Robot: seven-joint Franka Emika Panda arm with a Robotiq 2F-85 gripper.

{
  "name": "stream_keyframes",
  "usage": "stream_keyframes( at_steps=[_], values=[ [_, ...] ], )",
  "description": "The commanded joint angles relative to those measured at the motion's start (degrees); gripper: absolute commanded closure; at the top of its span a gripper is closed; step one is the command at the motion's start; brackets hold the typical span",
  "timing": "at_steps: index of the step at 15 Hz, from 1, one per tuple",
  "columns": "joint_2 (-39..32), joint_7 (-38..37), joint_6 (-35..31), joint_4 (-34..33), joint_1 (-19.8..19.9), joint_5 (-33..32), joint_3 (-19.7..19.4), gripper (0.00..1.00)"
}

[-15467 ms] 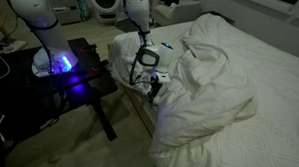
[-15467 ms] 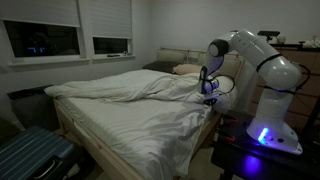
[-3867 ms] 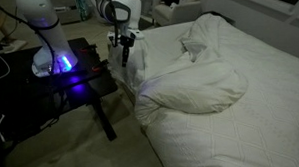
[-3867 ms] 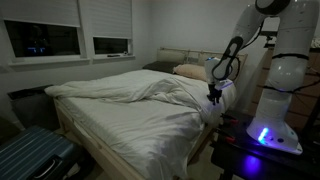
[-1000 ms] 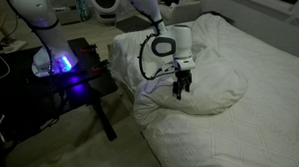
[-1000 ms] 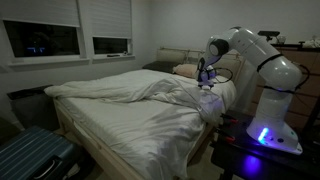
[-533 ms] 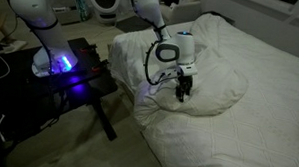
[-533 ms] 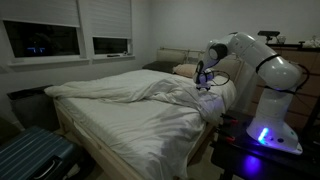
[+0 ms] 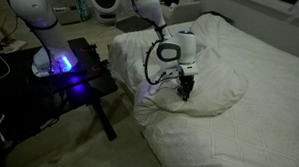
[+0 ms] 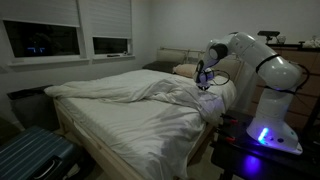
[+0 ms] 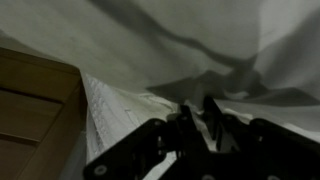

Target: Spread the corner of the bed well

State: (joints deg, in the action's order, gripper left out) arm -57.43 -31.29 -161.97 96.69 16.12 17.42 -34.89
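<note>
The bed (image 9: 263, 118) is wide and white, and shows in both exterior views (image 10: 110, 125). Its thick white duvet is bunched and folded back near the edge by the robot. The corner (image 9: 207, 94) is a puffy, wrinkled flap. My gripper (image 9: 186, 93) points down onto this flap, also in an exterior view (image 10: 201, 87). In the wrist view the two dark fingers (image 11: 198, 118) stand close together with a fold of white duvet (image 11: 150, 50) between them.
A small black table (image 9: 82, 79) carries the robot base with its blue light (image 9: 60, 63) beside the bed. The wooden bed frame (image 11: 35, 110) shows under the duvet edge. A pillow (image 10: 187, 70) lies at the headboard. A dark suitcase (image 10: 30, 155) stands at the foot.
The gripper has moved a little further over the folded duvet and risen. Its fingers are closing in on the fabric.
</note>
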Motion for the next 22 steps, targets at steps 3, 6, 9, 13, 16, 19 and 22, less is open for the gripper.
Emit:
stream_keyframes(
  at_steps=[3,6,9,13,16,19,22],
  values=[
    [5.2,-1.0,6.9,3.0,-0.7,-1.6,-0.1,1.0],
    [8.6,-0.4,9.0,5.8,-2.2,-2.6,0.4,0.99],
    [13.6,0.2,11.3,10.3,-6.1,-5.2,0.6,0.99],
    [21.2,1.5,14.5,17.9,-12.6,-11.2,1.4,0.99],
    [27.2,0.4,16.2,24.2,-18.5,-17.5,1.5,0.99],
    [33.1,-0.6,18.5,29.2,-22.7,-23.5,2.7,0.99],
    [38.0,-0.8,22.3,32.5,-24.6,-28.6,6.0,0.99]
  ],
)
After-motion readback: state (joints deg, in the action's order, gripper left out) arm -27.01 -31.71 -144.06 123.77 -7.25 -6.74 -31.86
